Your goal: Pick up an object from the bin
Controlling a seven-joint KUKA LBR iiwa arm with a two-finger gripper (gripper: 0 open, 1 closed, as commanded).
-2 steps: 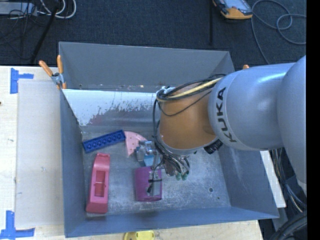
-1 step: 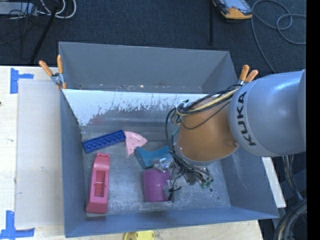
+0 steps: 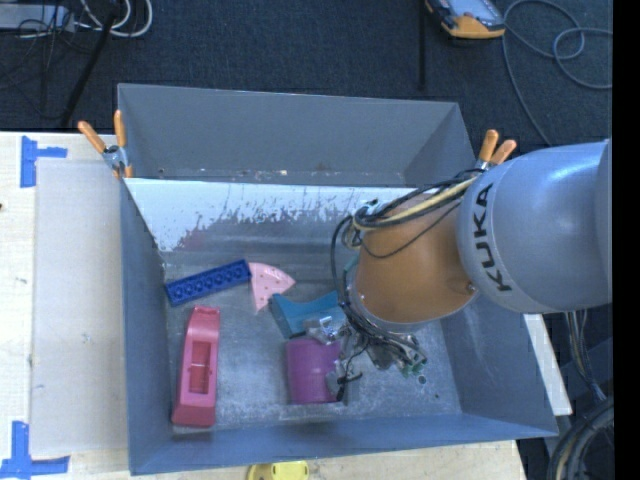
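Your gripper (image 3: 345, 360) sits low in the bin (image 3: 300, 158), close to its front wall and right against the right edge of a purple block (image 3: 308, 370). You cannot tell whether it is open or closed. To its right the floor lies bare up to the sloping side wall. Just behind it a teal piece (image 3: 296, 311) crowds the block's far side. Further left lie a pale pink wedge (image 3: 266, 282), a blue studded bar (image 3: 207, 282) and a magenta holder (image 3: 198, 366), all well apart from the gripper.

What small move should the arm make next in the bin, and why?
Probably nudge toward the view's left to centre over the purple block: the gripper sits at its right edge, close to the teal piece, so descending here might only clip it.
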